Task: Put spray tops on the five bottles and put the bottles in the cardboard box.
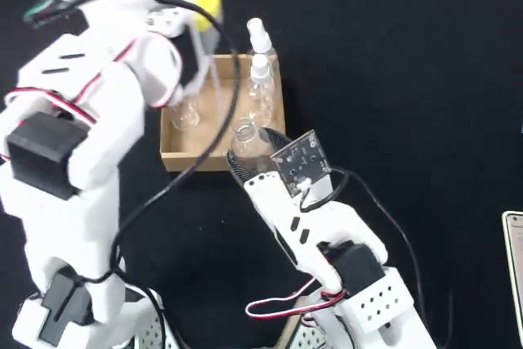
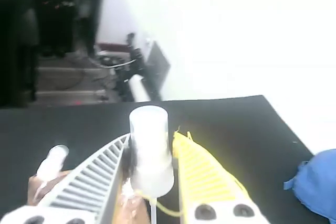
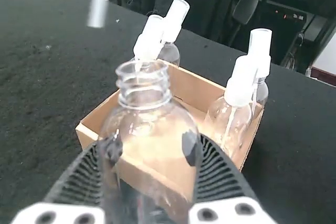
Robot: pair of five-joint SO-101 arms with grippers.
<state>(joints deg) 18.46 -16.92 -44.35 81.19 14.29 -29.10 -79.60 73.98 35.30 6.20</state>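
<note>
**Clear plastic, one neck left open**

Clear plastic round bottle (image 3: pixel 144 109) stands gripped upright between the ribbed fingers of my right gripper (image 3: pixel 152 148), at the near right corner of the shallow brown cardboard box (image 3: pixel 93 130). The box lies on the far left part of the black cloth table (image 1: pixel 392 79). My left gripper (image 2: pixel 151 139) is clamped on the white cylindrical spray top (image 2: pixel 149 171) and hangs high over the box's far edge, with the thin dip tube (image 2: pixel 153 211) dangling below.

To do this well, I judge the tube tip must enter the open neck (image 3: pixel 143 83) first. So I would line up straight above it, descend slowly with the top vertical, and keep the right arm steady while pressing or twisting.

Four clear capped bottles (image 3: pixel 240 85) already stand in the box, two at each end. Their heads rise beside my path, so I would descend on the near side of them. The left arm's black cable (image 1: pixel 233 96) droops across the box and could snag.
</note>
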